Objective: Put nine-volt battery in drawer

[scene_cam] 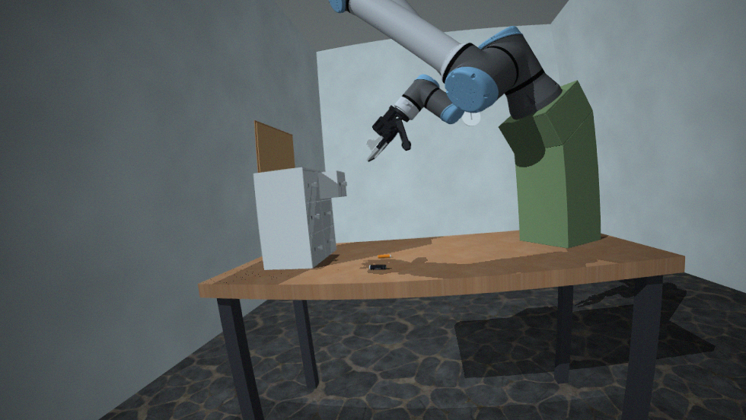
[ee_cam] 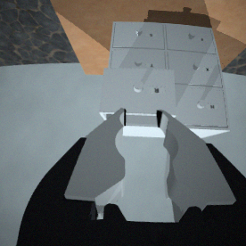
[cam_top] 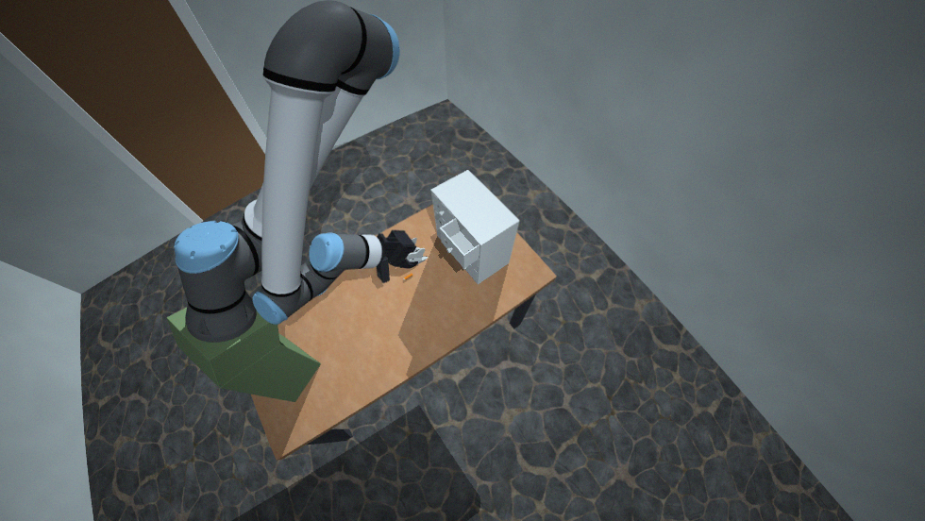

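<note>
The white chest (cam_top: 479,201) (scene_cam: 282,219) (ee_cam: 196,73) stands upright on the table. It has several drawers in two columns. One top-row drawer (cam_top: 455,251) (scene_cam: 329,185) (ee_cam: 118,89) is pulled out; the others look shut. The marks are too small to read. My gripper (cam_top: 424,254) (scene_cam: 371,155) (ee_cam: 141,110) hangs high above the table in front of that drawer, its fingers a narrow gap apart with nothing between them. A small dark object (scene_cam: 377,266) with a pale end lies on the table; I cannot tell whether it is the nine-volt battery. It is hidden in the top view.
A small orange object (cam_top: 408,277) (scene_cam: 384,256) lies on the table (cam_top: 343,362) (scene_cam: 470,287) near the dark object. The green robot base (cam_top: 259,368) (scene_cam: 543,198) is at the opposite end from the chest. A brown panel (scene_cam: 274,148) shows behind the chest top in the exterior view.
</note>
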Robot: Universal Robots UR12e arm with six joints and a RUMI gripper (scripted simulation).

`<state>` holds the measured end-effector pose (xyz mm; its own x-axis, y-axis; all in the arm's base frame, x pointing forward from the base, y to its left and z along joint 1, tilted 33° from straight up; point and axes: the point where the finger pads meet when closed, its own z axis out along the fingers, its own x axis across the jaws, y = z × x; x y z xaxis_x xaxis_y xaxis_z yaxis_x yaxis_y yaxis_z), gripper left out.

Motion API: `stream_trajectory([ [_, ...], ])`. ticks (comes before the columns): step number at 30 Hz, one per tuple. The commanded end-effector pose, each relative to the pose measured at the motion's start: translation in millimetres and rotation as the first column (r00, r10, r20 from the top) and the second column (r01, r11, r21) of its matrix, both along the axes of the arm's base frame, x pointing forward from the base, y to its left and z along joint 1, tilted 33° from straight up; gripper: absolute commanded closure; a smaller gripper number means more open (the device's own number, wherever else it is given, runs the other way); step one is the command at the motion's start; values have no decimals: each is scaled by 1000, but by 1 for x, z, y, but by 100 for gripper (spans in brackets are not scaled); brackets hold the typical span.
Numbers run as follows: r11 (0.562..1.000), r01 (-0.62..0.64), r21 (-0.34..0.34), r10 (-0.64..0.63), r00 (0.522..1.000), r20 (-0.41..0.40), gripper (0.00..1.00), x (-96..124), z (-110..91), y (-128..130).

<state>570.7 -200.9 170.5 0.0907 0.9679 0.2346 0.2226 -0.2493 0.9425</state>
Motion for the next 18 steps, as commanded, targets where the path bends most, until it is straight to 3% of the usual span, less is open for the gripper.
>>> stream_trajectory([
  [1, 1000, 0, 0, 0, 1000, 0, 80, 0, 0, 0],
  [18, 1000, 0, 0, 0, 1000, 0, 80, 2, -1, 0],
])
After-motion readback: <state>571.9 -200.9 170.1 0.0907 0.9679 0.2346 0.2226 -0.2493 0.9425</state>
